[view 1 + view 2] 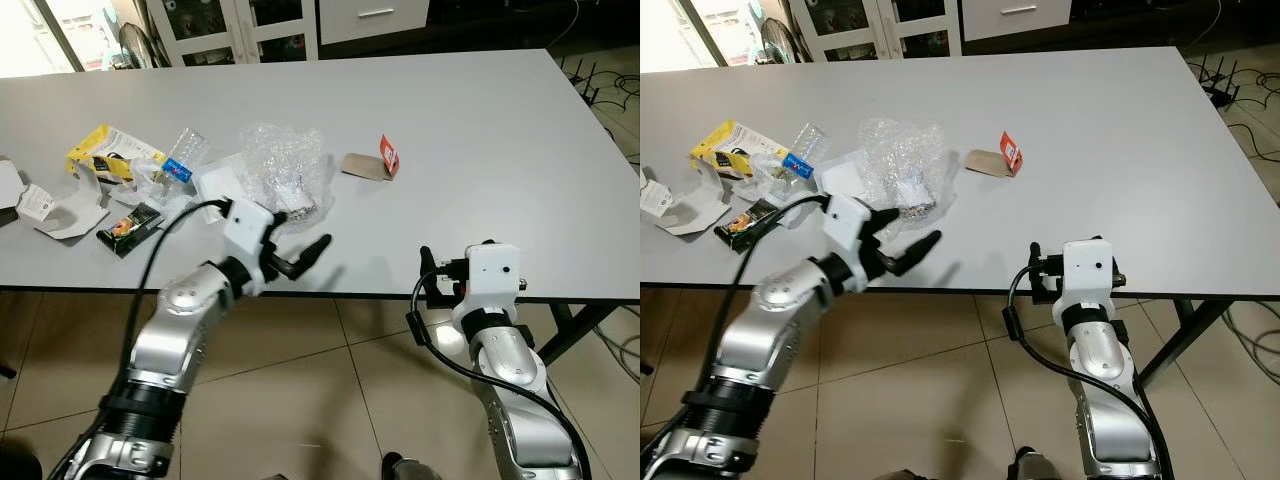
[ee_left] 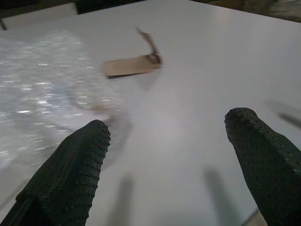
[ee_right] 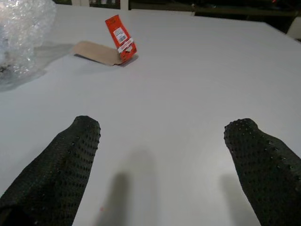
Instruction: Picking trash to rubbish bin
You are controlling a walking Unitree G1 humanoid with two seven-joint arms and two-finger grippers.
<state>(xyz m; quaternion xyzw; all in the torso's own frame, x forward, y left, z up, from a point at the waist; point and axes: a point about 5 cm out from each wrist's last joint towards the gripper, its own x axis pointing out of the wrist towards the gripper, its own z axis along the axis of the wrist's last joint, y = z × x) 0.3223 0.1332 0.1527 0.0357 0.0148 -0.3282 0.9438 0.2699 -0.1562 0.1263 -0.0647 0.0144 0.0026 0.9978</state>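
Left eye view: white table [image 1: 480,150] on tiled floor [image 1: 340,400], both end effectors [image 1: 300,255] [image 3: 164,155] spread wide, empty.

bare table [image 1: 480,160] lies right of the bubble wrap [image 1: 285,170].

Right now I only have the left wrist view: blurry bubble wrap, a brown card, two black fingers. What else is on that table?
Observer: Left of the clear crumpled bubble wrap lies a heap of litter, including a yellow printed packet and a clear plastic bottle with a blue label.
Operator: Is that brown card plain?
Observer: No, the flat brown card has a red printed flap standing up at one end.
Operator: Where's the right gripper?
Observer: The right gripper is open at the near table edge, aimed at bare table; the left gripper is open by the wrap.
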